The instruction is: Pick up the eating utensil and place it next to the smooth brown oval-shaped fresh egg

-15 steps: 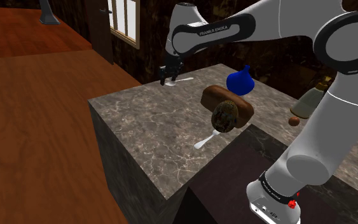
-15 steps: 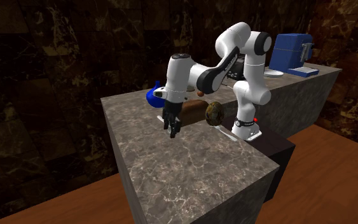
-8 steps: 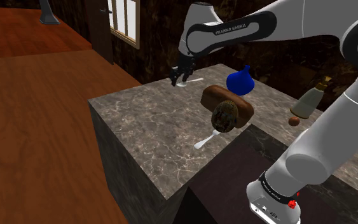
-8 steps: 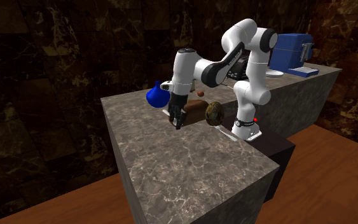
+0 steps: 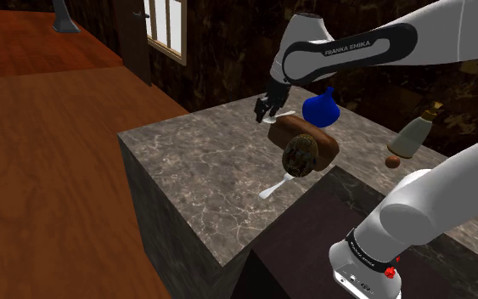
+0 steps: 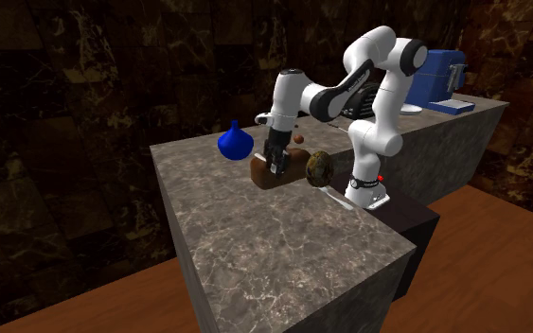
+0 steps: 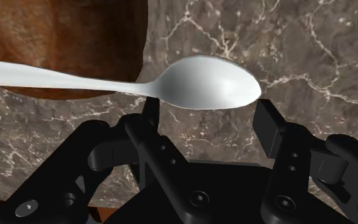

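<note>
- We found the gripper (image 5: 266,110) pinching the white spoon (image 7: 206,83) by its bowl, right at one end of the bread loaf (image 5: 306,140).
- The blue vase (image 5: 320,108) stood just beyond the loaf.
- The brown egg (image 5: 392,160) lay past both, beside a bottle (image 5: 415,134).
- Another white utensil (image 5: 272,188) poked out from under the dark speckled oval thing by the loaf on the marble counter (image 5: 194,170).

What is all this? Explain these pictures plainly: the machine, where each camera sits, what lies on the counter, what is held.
It is a white robot arm with a black two-finger gripper, standing on a box beside a marbled counter. One picture looks over its shoulder, one from across the counter, one from a camera on the hand. On the counter are a brown loaf, a blue vase, a bottle, a small brown egg and a loose spoon. The gripper holds a white spoon by its bowl, near the loaf.
</note>
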